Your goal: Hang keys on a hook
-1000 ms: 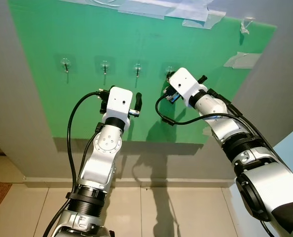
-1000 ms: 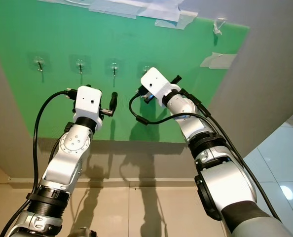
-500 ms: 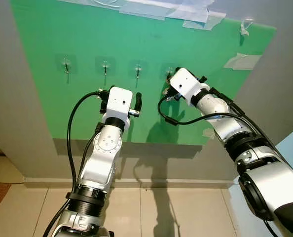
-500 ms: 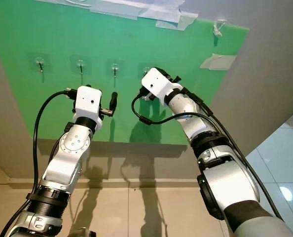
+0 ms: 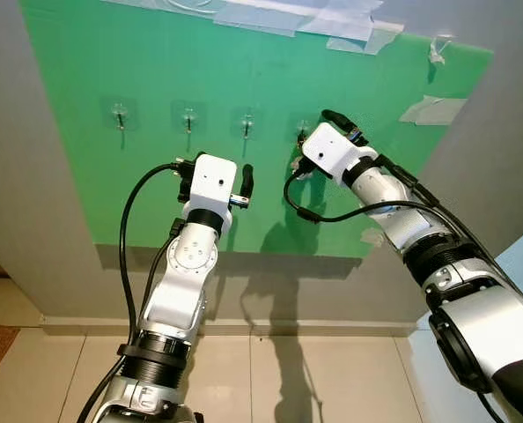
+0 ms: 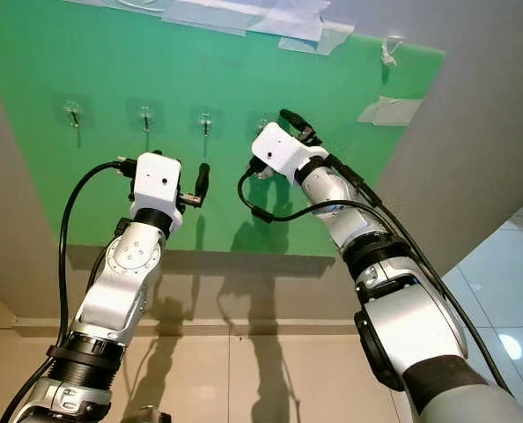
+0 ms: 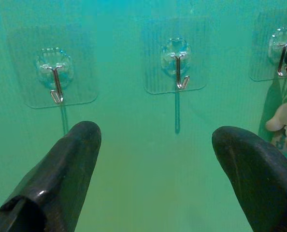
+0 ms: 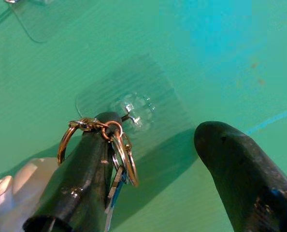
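Right hand (image 8: 148, 159) at the hook (image 8: 132, 112), fingers spread; keys (image 8: 115, 145) draped on one finger, ring apparently not yet over the hook. Ease ring onto tip, then withdraw. Left hand (image 7: 153, 159) open, idle

We cannot see the rightmost hook (image 8: 132, 112) whole: a finger (image 8: 80, 179) of the right pincer (image 8: 153, 145) covers its lower part, and whether the key ring (image 8: 118, 153) sits on it we cannot tell. The keys (image 8: 115, 186) are mostly hidden behind that finger. The white charm (image 7: 284, 122) is cut off at the picture's edge. In the head views, the right wrist housing (image 5: 332, 150) hides one of the pincer's tips.
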Available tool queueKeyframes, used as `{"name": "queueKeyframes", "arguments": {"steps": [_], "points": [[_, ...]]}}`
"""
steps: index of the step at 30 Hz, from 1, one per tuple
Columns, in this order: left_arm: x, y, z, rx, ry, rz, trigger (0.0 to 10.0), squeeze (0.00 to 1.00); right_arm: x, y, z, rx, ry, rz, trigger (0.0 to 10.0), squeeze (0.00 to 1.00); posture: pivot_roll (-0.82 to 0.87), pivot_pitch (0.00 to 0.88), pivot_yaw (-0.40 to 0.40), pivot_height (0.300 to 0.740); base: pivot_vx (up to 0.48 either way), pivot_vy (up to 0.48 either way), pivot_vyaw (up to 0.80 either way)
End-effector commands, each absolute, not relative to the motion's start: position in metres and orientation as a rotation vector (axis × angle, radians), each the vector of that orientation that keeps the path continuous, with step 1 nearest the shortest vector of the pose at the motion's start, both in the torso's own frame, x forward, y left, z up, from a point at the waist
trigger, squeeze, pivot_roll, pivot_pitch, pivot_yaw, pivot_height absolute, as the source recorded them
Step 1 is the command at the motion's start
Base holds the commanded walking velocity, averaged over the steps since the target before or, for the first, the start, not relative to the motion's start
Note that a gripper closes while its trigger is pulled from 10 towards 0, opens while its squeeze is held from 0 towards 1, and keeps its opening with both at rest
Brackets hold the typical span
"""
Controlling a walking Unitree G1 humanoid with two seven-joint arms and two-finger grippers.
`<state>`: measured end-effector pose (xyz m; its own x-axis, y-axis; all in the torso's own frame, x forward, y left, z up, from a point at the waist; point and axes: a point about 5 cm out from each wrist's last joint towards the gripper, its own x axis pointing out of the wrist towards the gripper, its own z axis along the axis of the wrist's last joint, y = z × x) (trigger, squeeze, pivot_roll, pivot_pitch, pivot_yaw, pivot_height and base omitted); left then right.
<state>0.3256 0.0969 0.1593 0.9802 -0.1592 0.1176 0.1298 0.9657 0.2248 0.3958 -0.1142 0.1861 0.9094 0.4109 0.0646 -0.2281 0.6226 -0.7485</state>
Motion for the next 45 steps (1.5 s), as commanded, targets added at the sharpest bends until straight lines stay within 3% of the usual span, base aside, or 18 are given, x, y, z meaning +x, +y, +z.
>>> {"name": "queueKeyframes", "arguments": {"steps": [1, 12, 13, 31, 45], "points": [[0.324, 0.091, 0.164, 0.224, -0.155, -0.157, 10.0, 0.00, 0.396, -0.119, 0.172, -0.747, -0.120, 0.396, 10.0, 0.00, 0.03, 0.000, -0.119, 0.740, 0.000, 0.000, 0.00], [0.323, 0.091, 0.163, 0.226, -0.155, -0.156, 10.0, 0.00, 0.393, -0.119, 0.172, -0.952, -0.206, 0.410, 10.0, 0.00, 0.03, 0.000, -0.123, 0.740, 0.000, 0.000, 0.00], [0.323, 0.091, 0.163, 0.227, -0.155, -0.156, 10.0, 0.00, 0.394, -0.120, 0.174, -0.961, -0.217, 0.396, 10.0, 1.00, 0.03, 0.000, -0.123, 0.740, 0.000, 0.000, 0.00], [0.323, 0.091, 0.163, 0.228, -0.156, -0.152, 10.0, 0.00, 0.393, -0.123, 0.174, -1.063, -0.252, 0.373, 10.0, 1.00, 0.03, 0.000, -0.126, 0.740, 0.000, 0.000, 0.00], [0.326, 0.094, 0.163, 0.231, -0.151, -0.145, 10.0, 0.00, 0.391, -0.134, 0.167, -1.027, -0.228, 0.355, 10.0, 1.00, 0.03, 0.000, -0.120, 0.740, 0.000, 0.000, 0.00]]}}
